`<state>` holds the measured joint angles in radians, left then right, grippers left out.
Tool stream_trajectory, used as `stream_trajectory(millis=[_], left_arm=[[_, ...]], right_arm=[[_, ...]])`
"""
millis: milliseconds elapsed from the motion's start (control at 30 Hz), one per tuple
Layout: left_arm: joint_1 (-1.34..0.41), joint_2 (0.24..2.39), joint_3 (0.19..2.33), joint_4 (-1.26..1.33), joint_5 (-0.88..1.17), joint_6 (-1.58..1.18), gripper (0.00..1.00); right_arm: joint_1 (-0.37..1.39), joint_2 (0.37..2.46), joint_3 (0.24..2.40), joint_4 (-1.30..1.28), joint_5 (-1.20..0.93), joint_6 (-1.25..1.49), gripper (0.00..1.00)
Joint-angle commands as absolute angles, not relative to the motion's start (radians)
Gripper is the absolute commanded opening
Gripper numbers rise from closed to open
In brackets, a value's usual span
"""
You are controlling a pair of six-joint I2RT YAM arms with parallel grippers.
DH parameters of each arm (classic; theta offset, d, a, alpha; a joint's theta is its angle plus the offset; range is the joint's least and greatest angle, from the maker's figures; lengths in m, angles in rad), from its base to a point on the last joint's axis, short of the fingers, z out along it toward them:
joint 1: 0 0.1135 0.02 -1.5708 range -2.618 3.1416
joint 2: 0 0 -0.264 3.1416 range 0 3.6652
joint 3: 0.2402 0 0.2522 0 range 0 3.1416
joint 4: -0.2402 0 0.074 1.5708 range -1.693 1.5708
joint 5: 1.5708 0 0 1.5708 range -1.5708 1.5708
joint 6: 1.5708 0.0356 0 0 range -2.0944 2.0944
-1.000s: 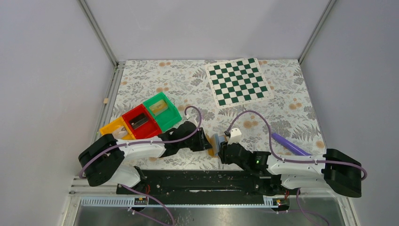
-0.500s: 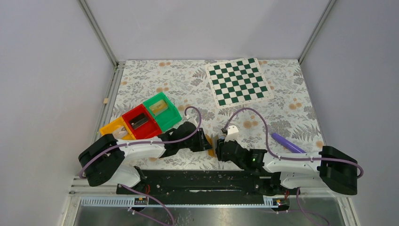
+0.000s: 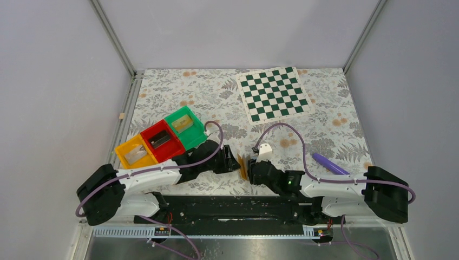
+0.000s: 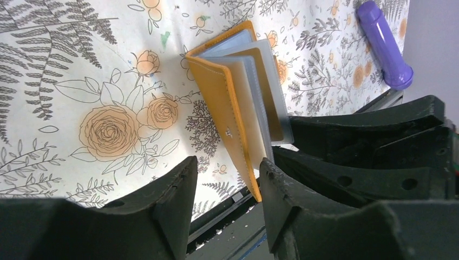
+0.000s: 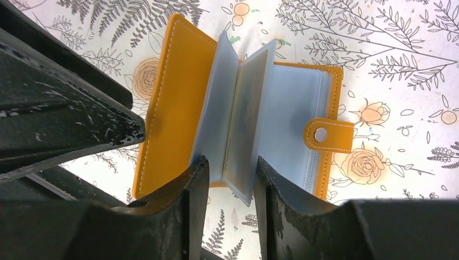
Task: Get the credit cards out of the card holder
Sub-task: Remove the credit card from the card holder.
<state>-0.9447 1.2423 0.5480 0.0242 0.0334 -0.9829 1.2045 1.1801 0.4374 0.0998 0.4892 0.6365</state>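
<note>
**Card holder pinched open at the table's near edge**

The floral-covered table [image 3: 205, 92] fills the top view. A green-and-white chessboard [image 3: 274, 93] lies at its 1 o'clock. At 8 o'clock, a row of three joined bins runs diagonally: green [image 3: 187, 127], red [image 3: 161, 140] and yellow [image 3: 135, 153]. A purple cylinder [image 3: 331, 165] lies at 4 o'clock.

Both arms reach inward and meet at 6 o'clock. There the card holder [image 3: 243, 166] stands on edge between the two grippers, seen from above as a thin orange sliver.

The right gripper [image 5: 230, 165] pinches the holder's clear inner sleeves [image 5: 241, 119], one finger on each side. The orange cover [image 5: 178, 97] splays toward 10 o'clock in that wrist view, and the snap strap [image 5: 327, 134] sits at 3 o'clock.

The left gripper [image 4: 227, 168] has its fingers spread. The bottom corner of the orange cover sits in the gap just beside one finger, and floral cloth shows between the cover and the other finger.
</note>
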Motion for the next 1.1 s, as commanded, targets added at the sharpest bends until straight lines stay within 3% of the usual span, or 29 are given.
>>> stream_trajectory(millis=[0, 100, 300, 667, 1067], left_arm=[[-0.945, 1.175, 0.608, -0.024, -0.039, -0.98, 0.46], [-0.942, 1.17, 0.628, -0.01, -0.032, -0.989, 0.44], [-0.928, 1.245, 0.696, 0.045, 0.033, -0.987, 0.31], [-0.896, 1.412, 0.672, 0.156, 0.103, -1.003, 0.17], [-0.896, 1.411, 0.625, 0.006, 0.017, -0.954, 0.15]], right_arm=[[1.21, 1.178, 0.483, 0.124, 0.526, 0.624, 0.42], [1.21, 1.202, 0.489, 0.139, 0.507, 0.627, 0.43], [1.211, 1.227, 0.477, 0.187, 0.472, 0.629, 0.42], [1.21, 1.212, 0.451, 0.18, 0.476, 0.648, 0.33], [1.154, 1.167, 0.408, 0.18, 0.456, 0.661, 0.26]])
